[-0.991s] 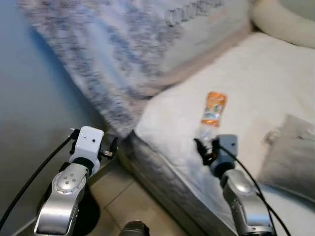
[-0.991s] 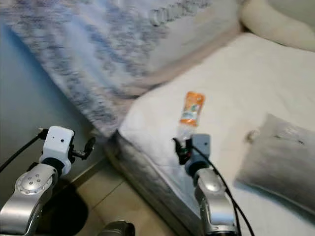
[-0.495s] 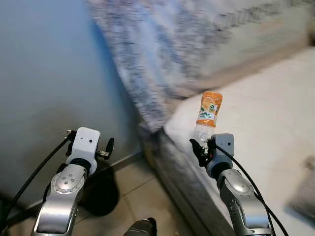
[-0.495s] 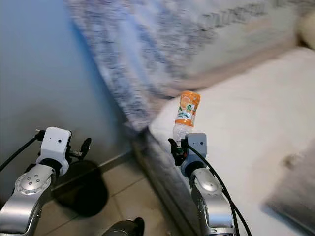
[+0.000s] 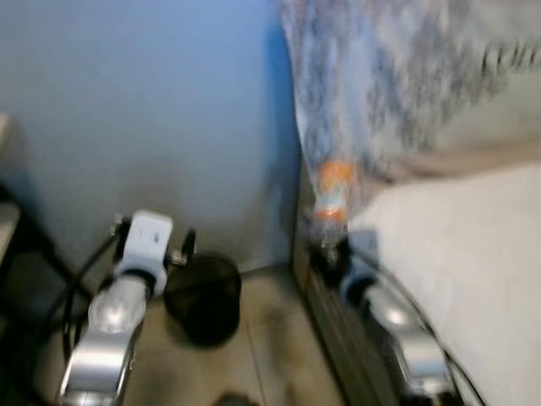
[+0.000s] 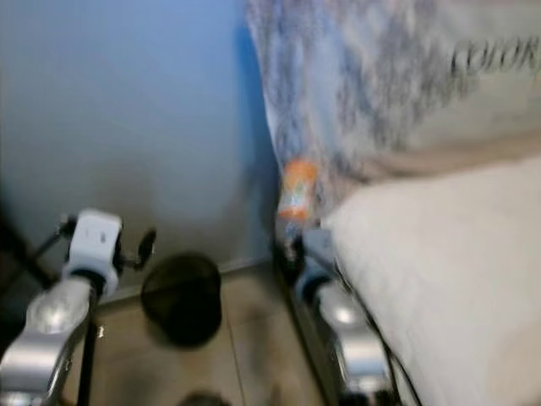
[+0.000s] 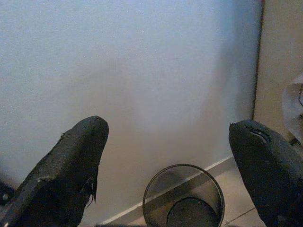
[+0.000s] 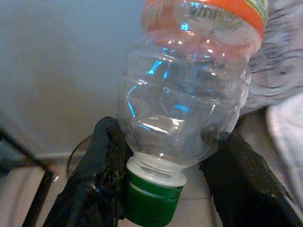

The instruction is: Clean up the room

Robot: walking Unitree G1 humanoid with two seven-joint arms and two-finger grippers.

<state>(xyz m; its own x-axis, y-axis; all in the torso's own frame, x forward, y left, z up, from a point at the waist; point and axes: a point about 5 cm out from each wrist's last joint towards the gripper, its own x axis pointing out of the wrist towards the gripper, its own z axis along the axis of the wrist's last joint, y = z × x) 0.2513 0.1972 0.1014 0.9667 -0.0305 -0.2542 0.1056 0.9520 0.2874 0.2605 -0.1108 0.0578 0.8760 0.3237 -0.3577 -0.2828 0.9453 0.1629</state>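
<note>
The right gripper (image 8: 156, 189) pinched the upside-down bottle (image 8: 189, 94) only at its neck, so it risked tipping out before reaching the black bin (image 5: 203, 296) at eight o'clock, beneath the wide-open left gripper (image 7: 170, 156).

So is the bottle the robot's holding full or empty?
Empty. In the right wrist view the bottle is clear all the way through, no drink inside. The right end effector holds it cap-down by its neck.
</note>
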